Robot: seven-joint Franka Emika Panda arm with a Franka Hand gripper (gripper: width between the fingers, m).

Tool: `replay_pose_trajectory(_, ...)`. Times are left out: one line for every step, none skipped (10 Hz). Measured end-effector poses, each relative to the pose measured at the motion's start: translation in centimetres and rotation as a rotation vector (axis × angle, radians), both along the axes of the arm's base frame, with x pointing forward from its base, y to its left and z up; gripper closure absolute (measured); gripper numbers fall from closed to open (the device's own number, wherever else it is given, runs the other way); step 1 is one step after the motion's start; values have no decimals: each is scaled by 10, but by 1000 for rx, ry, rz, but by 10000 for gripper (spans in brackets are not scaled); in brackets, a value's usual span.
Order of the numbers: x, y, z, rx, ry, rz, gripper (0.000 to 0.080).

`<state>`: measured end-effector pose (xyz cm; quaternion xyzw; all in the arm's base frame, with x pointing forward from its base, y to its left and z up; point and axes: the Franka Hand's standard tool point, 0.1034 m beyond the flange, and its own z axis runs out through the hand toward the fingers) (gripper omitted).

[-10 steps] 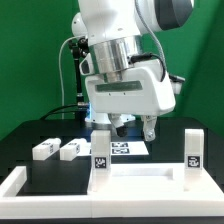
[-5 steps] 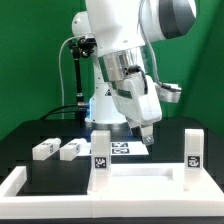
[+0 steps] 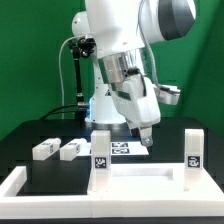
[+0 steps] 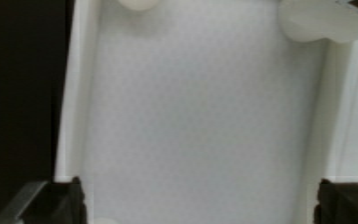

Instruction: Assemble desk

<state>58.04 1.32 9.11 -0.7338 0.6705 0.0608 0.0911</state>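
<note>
The white desk slab (image 3: 140,173) lies at the front of the black table, with two white legs standing on it, one at the exterior view's left (image 3: 101,150) and one at its right (image 3: 193,148). Two loose white legs (image 3: 44,150) (image 3: 70,150) lie on the table further left. My gripper (image 3: 144,138) hangs tilted just behind and above the slab, between the standing legs. In the wrist view the slab (image 4: 194,110) fills the picture. The gripper (image 4: 197,202) is open and empty, with one dark fingertip at each side of the slab. A leg (image 4: 329,20) shows at one far corner.
The marker board (image 3: 122,148) lies flat under the gripper, behind the slab. A white frame (image 3: 20,182) borders the table's front and the exterior view's left side. Cables hang behind the arm's base against the green backdrop.
Between one second and half a second ago the wrist turned and tilted, swinging the gripper toward the exterior view's right. Since then it has hardly moved. The parts lie as before.
</note>
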Motion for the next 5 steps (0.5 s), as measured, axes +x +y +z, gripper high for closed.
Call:
replay_pose_trajectory(-17,-1,-7,5,32,-39,151)
replay_pose_trajectory(-31,1,-17,-2,43,-91,151)
replay_pose_trajectory(-46,3,-32,-6,58,-114,151)
replay_pose_trajectory(-50,2,-44,-21,64,-116,151)
replay_pose_trajectory(-53,4,-58,-33,79,-109,151)
